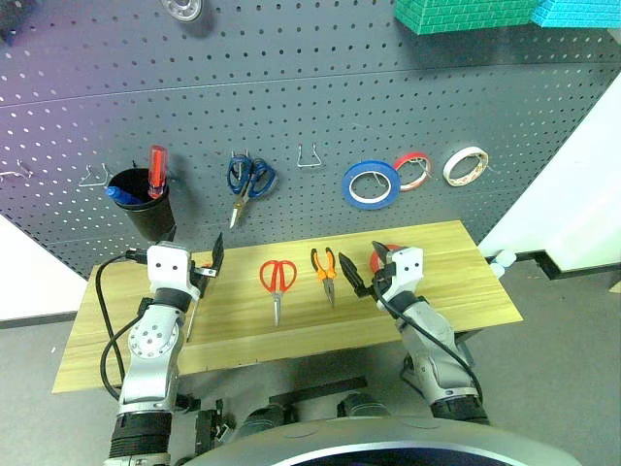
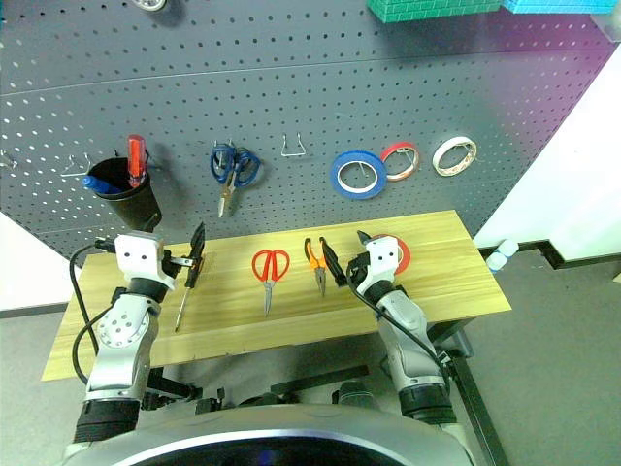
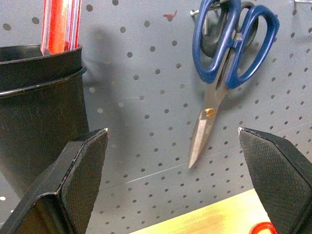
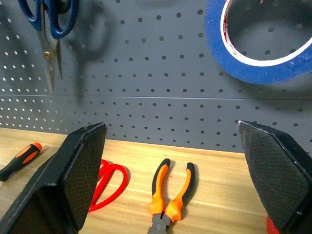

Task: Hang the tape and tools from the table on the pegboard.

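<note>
Both my claws hung spread and empty above the table (image 1: 466,282): left gripper (image 1: 215,258) over the screwdriver (image 2: 181,306), right gripper (image 1: 364,267) beside the pliers (image 1: 325,269).

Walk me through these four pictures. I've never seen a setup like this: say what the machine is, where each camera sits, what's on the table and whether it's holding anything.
This is a two-armed humanoid robot. The two wide pictures come from a pair of cameras on its head, looking down over its arms. The two close-ups come from cameras on its wrists, looking out between each gripper's black jaws.

On the wooden table lie red scissors, small orange-and-black pliers, a thin screwdriver and an orange-red ring of tape partly hidden behind the right gripper.

The grey pegboard behind already carries a black cup, blue scissors and three tape rolls.

The left gripper and the right one both have their jaws wide open and hold nothing.
</note>
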